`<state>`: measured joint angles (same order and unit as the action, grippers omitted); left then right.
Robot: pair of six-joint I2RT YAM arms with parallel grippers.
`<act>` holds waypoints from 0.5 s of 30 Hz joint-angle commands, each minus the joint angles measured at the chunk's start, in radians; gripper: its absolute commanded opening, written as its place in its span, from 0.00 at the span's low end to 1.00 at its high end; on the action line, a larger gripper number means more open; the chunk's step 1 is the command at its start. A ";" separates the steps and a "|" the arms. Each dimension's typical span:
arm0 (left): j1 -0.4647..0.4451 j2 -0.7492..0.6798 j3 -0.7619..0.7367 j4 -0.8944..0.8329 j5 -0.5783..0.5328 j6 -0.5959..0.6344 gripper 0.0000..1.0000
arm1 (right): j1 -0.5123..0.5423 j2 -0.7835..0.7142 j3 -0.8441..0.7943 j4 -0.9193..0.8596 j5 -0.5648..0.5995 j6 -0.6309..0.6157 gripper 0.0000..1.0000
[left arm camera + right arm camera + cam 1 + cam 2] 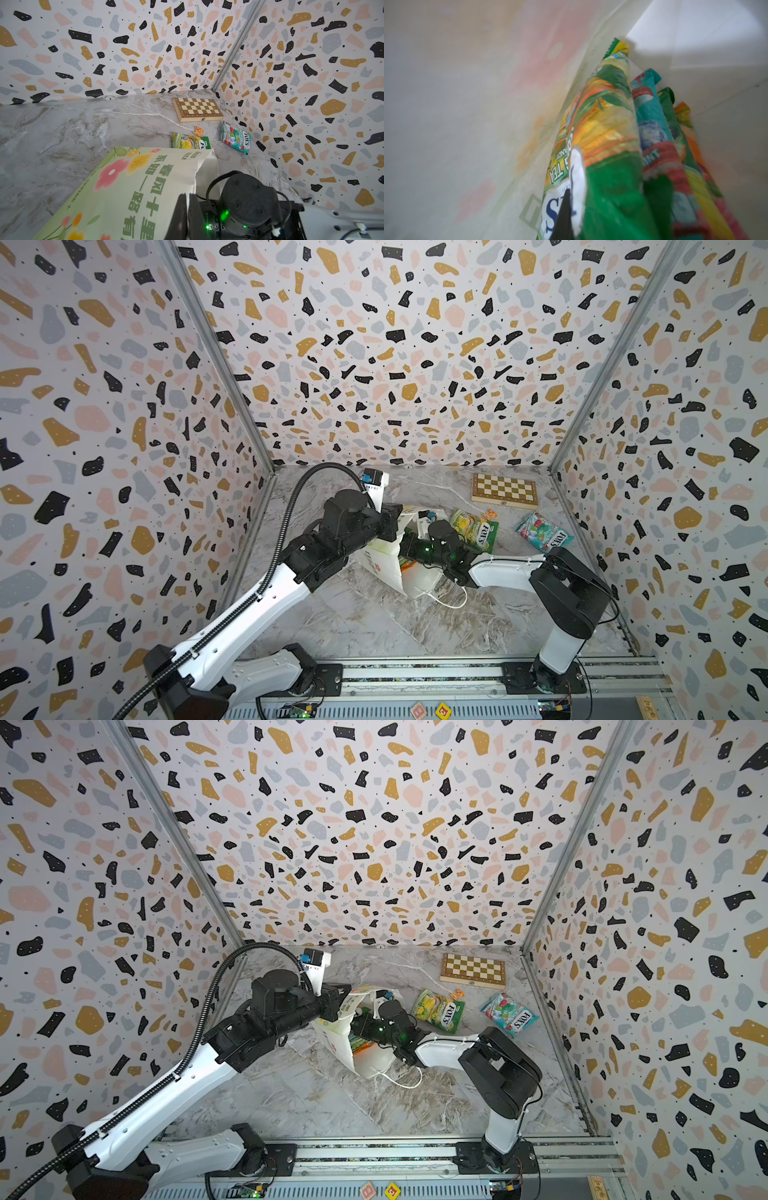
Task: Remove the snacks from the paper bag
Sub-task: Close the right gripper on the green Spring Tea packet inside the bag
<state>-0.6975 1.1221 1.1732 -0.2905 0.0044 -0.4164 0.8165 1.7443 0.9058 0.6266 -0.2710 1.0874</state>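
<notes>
Lying on its side in the middle of the table (365,626), the bag (384,568) has its long axis running roughly left to right, with the mouth pointing right and the green flowered side turned up and to the left. The left gripper (184,207) is at the far rim of the mouth, its fingers pressed together on the paper edge. The right gripper (409,548) reaches in through the mouth from the right. In its wrist view the fingers are clamped on a tea packet (602,128), which lies lengthwise along the bag, its other end toward the bag's bottom. Three more packets (652,116) are stacked flat against it, pointing the same way. A white cord handle (451,602) trails on the table on the near side of the mouth. Right of the bag, two snacks lie flat outside it: a green-yellow packet (473,531) just beside the mouth and a teal packet (544,533) further right. Each is angled from far-left to near-right, logo end nearer. An orange trinket (490,514) sits by the green-yellow packet, and a chessboard (505,489) lies beyond.
</notes>
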 commanded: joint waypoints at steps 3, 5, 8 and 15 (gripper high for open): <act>-0.004 -0.018 -0.006 0.011 -0.093 -0.019 0.00 | -0.003 -0.075 0.001 -0.068 0.000 -0.130 0.00; -0.004 -0.015 -0.009 0.011 -0.103 -0.026 0.00 | -0.001 -0.088 0.004 -0.090 -0.014 -0.161 0.00; -0.004 -0.012 -0.010 0.010 -0.119 -0.033 0.00 | 0.005 -0.115 0.003 -0.125 -0.021 -0.219 0.00; -0.004 -0.008 -0.012 0.002 -0.127 -0.036 0.00 | 0.014 -0.210 -0.029 -0.187 -0.013 -0.355 0.00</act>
<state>-0.6979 1.1225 1.1728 -0.2935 -0.0956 -0.4461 0.8272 1.6051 0.8822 0.4660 -0.2821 0.8303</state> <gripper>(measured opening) 0.047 0.052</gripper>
